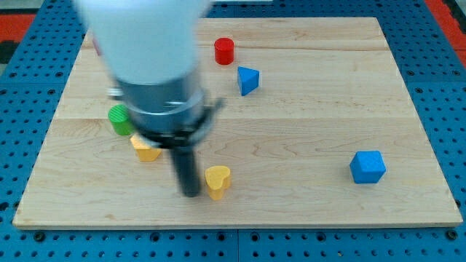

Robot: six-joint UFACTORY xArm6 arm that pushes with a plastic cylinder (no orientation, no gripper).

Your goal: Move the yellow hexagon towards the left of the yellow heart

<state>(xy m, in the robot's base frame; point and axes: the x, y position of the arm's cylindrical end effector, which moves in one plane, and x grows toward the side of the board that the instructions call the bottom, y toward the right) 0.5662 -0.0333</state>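
The yellow heart (218,180) lies on the wooden board near the view's bottom, left of centre. The yellow hexagon (145,150) lies up and to the left of the heart, partly hidden behind the arm. My tip (191,193) touches the board just left of the heart, right of and below the hexagon. The arm's blurred white and grey body rises above it toward the view's top.
A green block (119,119) sits just above the hexagon, partly hidden by the arm. A red cylinder (223,50) and a blue triangular block (247,79) lie near the view's top. A blue cube (367,167) lies at the right. The board's edge (233,223) runs along the bottom.
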